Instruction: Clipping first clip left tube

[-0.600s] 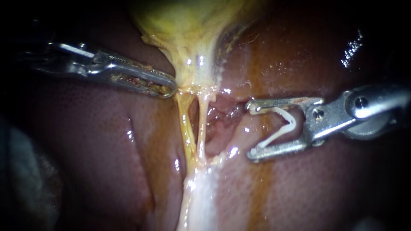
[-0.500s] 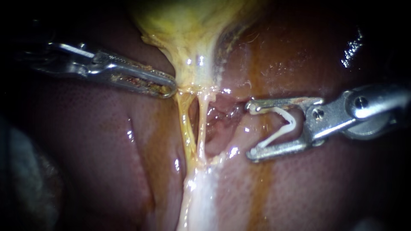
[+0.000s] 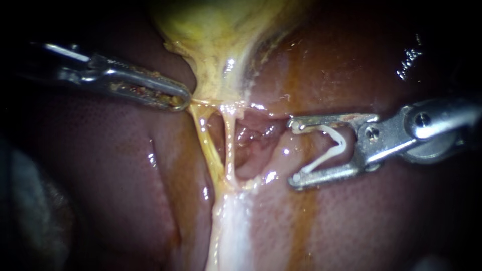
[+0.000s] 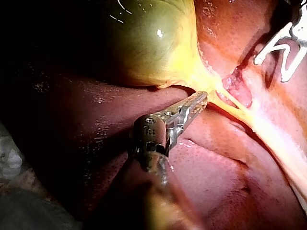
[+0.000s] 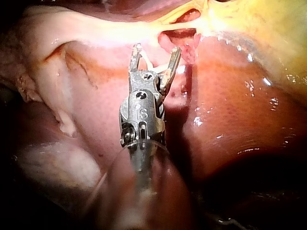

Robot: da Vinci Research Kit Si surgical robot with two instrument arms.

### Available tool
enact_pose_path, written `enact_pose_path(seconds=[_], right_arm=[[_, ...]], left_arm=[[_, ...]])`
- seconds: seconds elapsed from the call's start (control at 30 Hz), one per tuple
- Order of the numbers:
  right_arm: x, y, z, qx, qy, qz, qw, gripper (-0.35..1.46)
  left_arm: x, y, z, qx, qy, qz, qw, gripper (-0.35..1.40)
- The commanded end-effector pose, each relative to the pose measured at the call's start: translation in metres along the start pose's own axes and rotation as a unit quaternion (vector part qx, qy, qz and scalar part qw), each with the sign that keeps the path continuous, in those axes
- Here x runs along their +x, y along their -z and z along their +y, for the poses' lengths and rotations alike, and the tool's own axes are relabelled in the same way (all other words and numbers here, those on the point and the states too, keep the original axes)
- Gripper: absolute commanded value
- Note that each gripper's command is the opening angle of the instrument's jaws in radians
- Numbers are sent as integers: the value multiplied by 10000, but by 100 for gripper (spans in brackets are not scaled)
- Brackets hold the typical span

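**Foreground – liver** (image 3: pixel 100 165): dark red and wet, filling the lower frame. A pale band runs up the lower centre to where the two tubes join.

**Right instrument** (image 3: pixel 293 153): enters from the right edge at centre right. Its jaws stand wide apart and carry an unclosed white clip (image 3: pixel 342 144), each leg end seated against a jaw. It is near the tubes but touches neither.

**Left tube** (image 3: pixel 206 145): a yellow strand at centre frame, slanting from the gallbladder's neck down to the pale band. It is bare and carries no clip. The right tube (image 3: pixel 228 145) is just beside it, with a narrow gap between, and lies nearer the clip.

**Left instrument** (image 3: pixel 175 98): upper left, jaws together. They appear clamped on the gallbladder (image 3: pixel 216 40) at its neck, drawing both tubes taut.

**Handling** (judgement): the traction should be kept so the gap stays open. The clip needs to straddle the left tube alone – clearing the right tube – and sit square across it. Both leg ends should show past the tube before closing.

**Not made out**:
- What lies behind the tubes.
- How much tissue the left jaws hold.
- Both shafts, which are lost in the dark.
- The gallbladder's body, which is cut off at the top edge.
- A grey blur at lower left.
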Motion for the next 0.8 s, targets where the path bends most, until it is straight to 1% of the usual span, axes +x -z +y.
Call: enact_pose_path(seconds=[0.03,0.23,0.43,0.53,0.57,0.67,0.8], right_arm=[[0,0,0,0,-1,-1,10000,50],[0,0,0,1,0,-1,10000,50],[1,0,-1,0,-1,-1,10000,50],[4,-3,-2,-3,-32,-2,10000,50],[6,-6,-3,5,-183,-2,9998,50],[14,-16,-4,1,-458,9,9990,50],[23,-32,-4,28,-882,48,9961,50]], left_arm=[[2,5,0,14,14,43,10000,-35],[6,23,-2,48,33,96,9999,-35],[5,26,-2,45,33,95,9999,-35],[5,26,-2,48,35,96,9999,-35],[4,25,-2,49,35,96,9999,-35],[4,24,-2,52,35,98,9999,-35],[4,23,-1,57,36,100,9999,-35]])
